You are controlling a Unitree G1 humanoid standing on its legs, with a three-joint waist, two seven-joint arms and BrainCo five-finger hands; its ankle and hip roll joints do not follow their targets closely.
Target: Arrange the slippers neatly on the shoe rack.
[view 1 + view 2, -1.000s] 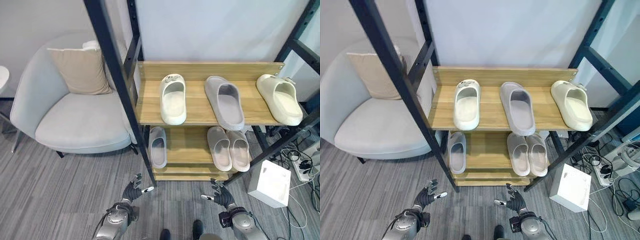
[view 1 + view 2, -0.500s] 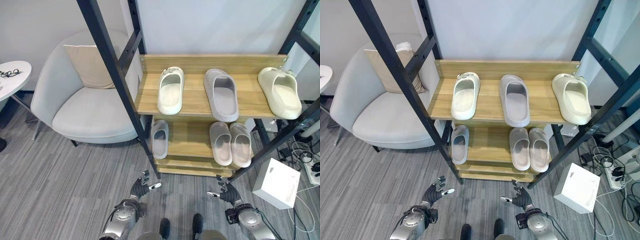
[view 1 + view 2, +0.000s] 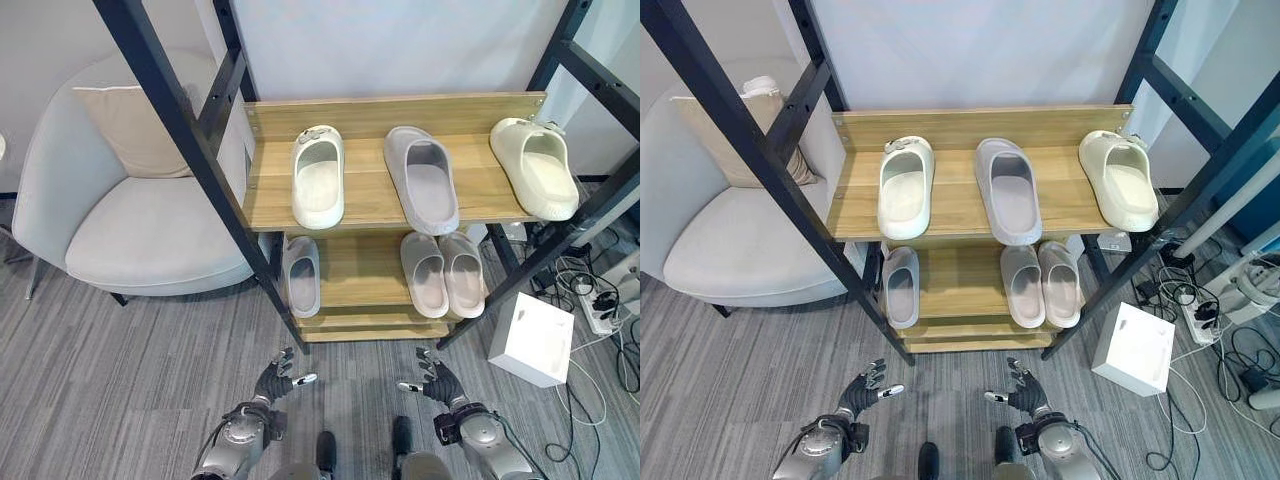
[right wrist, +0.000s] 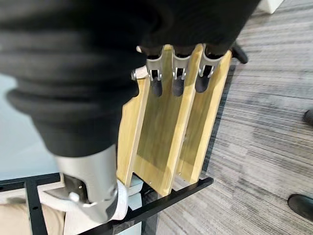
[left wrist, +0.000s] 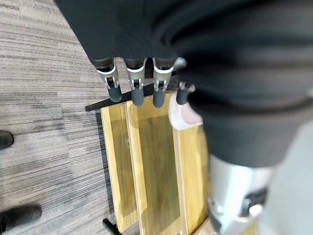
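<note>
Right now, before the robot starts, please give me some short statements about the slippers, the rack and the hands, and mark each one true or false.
1. The top shelf holds three slippers. True: a cream slipper, a grey slipper and a second cream slipper.
2. The grey slipper lies between the two cream ones. True.
3. The left hand is holding a slipper. False: its fingers are straight and it holds nothing, low above the floor.
4. The lower shelf is bare. False: a single slipper lies at its left and a close pair at its right.
5. The right hand is open and holds nothing. True.
</note>
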